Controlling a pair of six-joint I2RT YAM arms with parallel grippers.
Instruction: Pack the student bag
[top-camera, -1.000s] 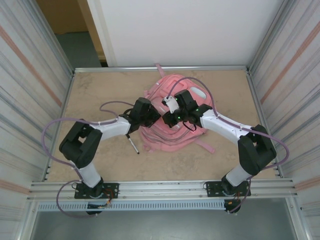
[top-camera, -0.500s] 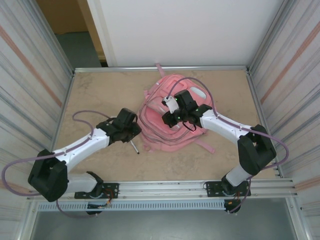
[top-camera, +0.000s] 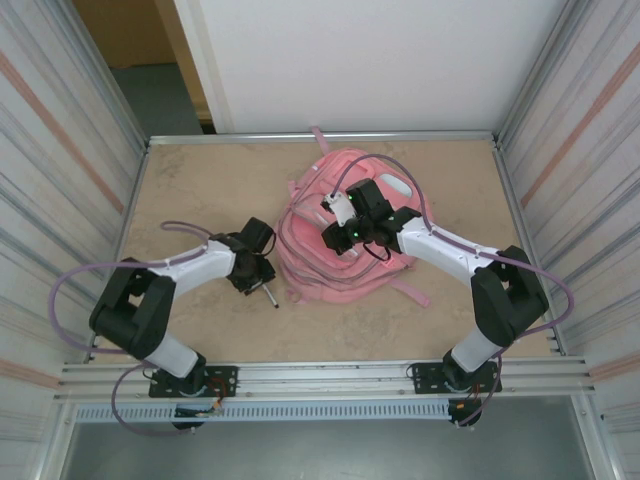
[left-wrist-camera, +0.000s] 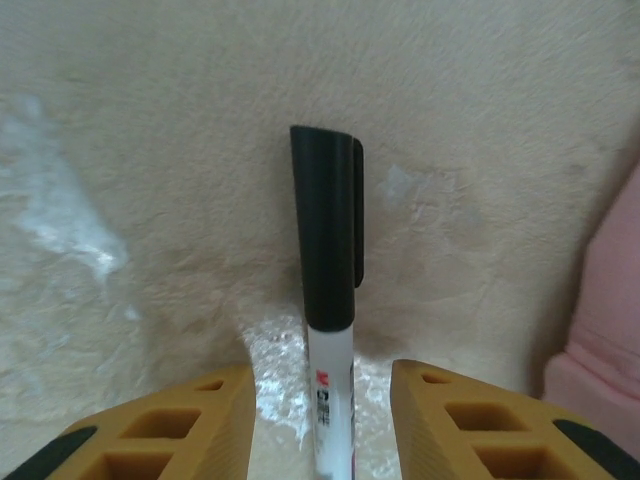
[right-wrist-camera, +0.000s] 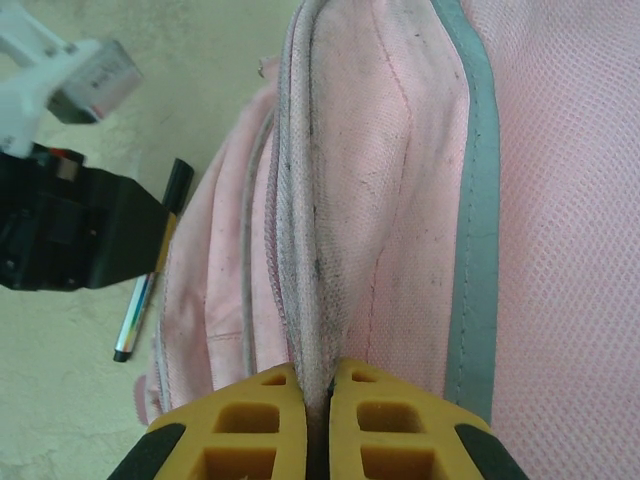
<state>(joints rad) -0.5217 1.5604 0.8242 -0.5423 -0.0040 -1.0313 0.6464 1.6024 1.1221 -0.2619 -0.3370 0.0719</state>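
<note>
The bag (top-camera: 312, 268), pink, soft and slumped, is lying just right of centre in the top view. One strap (top-camera: 320, 140) is reaching the top edge of the surface (top-camera: 200, 180) and another is trailing toward the lower right. In the right wrist view the bag (right-wrist-camera: 400, 200) is showing mesh cloth, a grey trim band and a grubby seam ridge, and the right jaws are pressing together on that ridge at the frame's bottom. The left jaws are standing apart, straddling a pen (left-wrist-camera: 328, 250) with a gap on each side. From above, the pen (top-camera: 268, 293) is lying just left of the bag's lower left edge. Rails (top-camera: 430, 134) are hemming the surface at left, right and top, leaving bare room at upper left and along the bottom. A second ago the left jaws were hovering at the bag's left edge; now they are sitting lower left over the pen, which is keeping its place, as is the right grip.
</note>
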